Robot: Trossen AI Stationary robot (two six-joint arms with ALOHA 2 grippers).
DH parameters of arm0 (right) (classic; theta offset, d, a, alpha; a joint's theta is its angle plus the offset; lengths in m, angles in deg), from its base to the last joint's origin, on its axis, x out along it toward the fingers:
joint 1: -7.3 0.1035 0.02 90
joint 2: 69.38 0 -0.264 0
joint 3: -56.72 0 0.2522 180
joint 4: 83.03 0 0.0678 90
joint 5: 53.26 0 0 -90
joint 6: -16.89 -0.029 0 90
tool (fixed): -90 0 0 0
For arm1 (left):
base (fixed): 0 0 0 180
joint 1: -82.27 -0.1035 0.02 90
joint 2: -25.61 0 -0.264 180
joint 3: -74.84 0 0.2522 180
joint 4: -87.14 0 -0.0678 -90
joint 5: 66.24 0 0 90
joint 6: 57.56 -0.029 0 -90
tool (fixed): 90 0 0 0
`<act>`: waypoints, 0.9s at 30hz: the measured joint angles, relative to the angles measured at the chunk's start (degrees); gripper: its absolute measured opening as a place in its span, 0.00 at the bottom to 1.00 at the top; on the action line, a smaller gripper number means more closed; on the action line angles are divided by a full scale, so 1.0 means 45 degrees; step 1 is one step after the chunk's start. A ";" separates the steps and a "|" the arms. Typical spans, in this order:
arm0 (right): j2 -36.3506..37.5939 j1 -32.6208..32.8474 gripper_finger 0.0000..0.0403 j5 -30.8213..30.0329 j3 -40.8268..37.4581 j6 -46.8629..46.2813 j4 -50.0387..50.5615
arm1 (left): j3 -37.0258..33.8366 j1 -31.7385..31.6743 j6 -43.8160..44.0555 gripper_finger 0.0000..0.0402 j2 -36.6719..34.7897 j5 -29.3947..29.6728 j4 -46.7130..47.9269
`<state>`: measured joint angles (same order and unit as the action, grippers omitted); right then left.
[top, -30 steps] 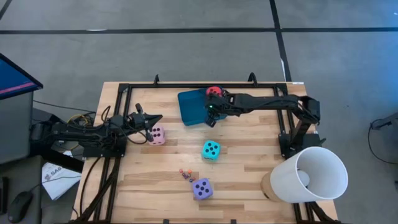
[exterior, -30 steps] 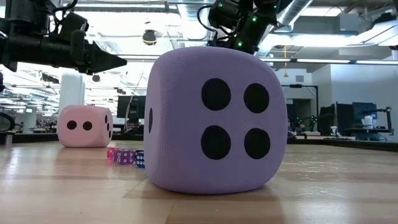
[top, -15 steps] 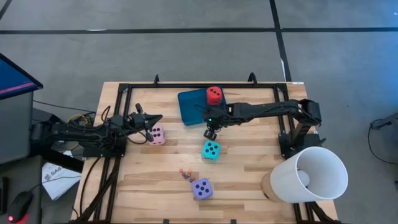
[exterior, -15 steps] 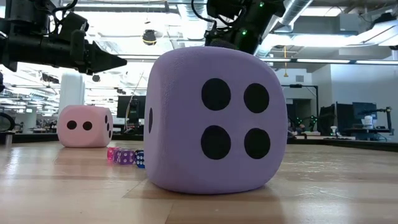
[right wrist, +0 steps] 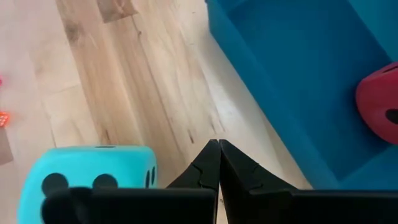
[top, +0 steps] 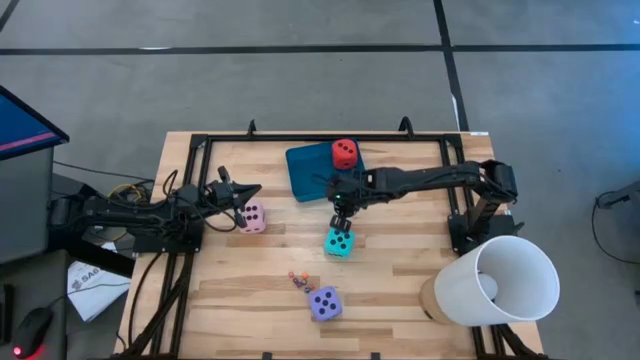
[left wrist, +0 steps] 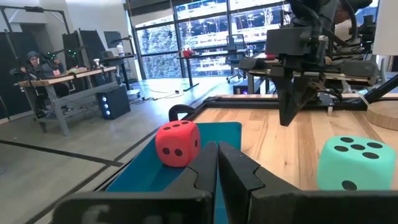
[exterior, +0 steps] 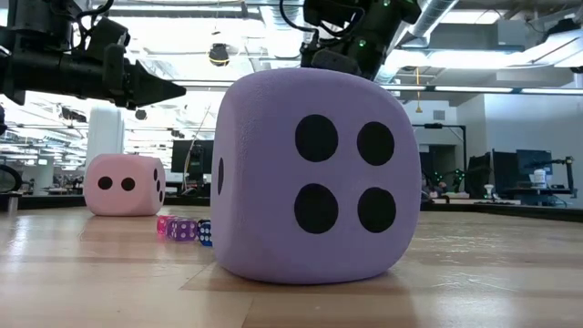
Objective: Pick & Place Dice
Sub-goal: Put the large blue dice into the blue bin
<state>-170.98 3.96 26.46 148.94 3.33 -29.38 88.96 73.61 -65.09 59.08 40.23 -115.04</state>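
Right gripper (top: pixel 341 219) hung just above the turquoise die (top: pixel 339 241), fingers pressed together and holding nothing; from its own wrist camera the closed fingertips (right wrist: pixel 217 163) pointed down at bare wood beside that die (right wrist: pixel 87 180), which was cut off at the picture edge. Left gripper (top: pixel 256 191) sat over the table's left side near the pink die (top: pixel 252 217), also pressed shut and empty; whether it touched the pink die could not be told from above. Red die (top: pixel 345 153) rested at the far right corner of the teal tray (top: pixel 308 172), overhanging its edge in the high view; in the right wrist view only a sliver of it (right wrist: pixel 377 102) showed, cropped by the frame. In the left wrist view the red die (left wrist: pixel 178 143) sat on the tray (left wrist: pixel 227 132) and the turquoise die (left wrist: pixel 356 163) was on the wood, partly hidden by the left fingers. Purple die (top: pixel 324 303) lay near the front of the wooden table (top: pixel 400 280), five pips up. In the low view the purple die (exterior: pixel 314 178) filled most of the frame and blocked the tray, the turquoise die and the red die entirely; only the pink die (exterior: pixel 124 185) and some small dice showed behind it. Small dice (top: pixel 298 279) lay just beside the purple one, too small to count for sure. A white cup-like cylinder (top: pixel 495 281) stood upright at the table's right front corner.
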 joint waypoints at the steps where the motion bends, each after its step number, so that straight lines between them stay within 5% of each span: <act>1: 0.0000 -0.0018 0.00 0.0000 0.0000 0.0000 -0.0010 | -0.0003 0.0000 -0.0011 0.01 0.0000 0.0000 0.0052; 18: 0.0000 0.0344 0.02 0.0000 -0.0005 -0.0370 -0.0964 | 0.0002 0.0005 0.0030 0.01 0.0005 0.0000 -0.0123; 23: 0.0000 0.0560 0.00 0.0755 -0.0005 -0.1953 -0.0917 | 0.0000 0.0000 0.2991 0.01 0.0000 -0.0010 -0.0251; 27: 0.0000 0.0808 0.01 0.1686 -0.0005 -0.1999 -0.0911 | 0.0002 0.0004 0.3447 0.01 0.0000 -0.0010 -0.0179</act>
<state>-170.98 7.60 34.04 148.92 -5.66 -33.48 88.97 73.63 -49.58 59.08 40.19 -115.84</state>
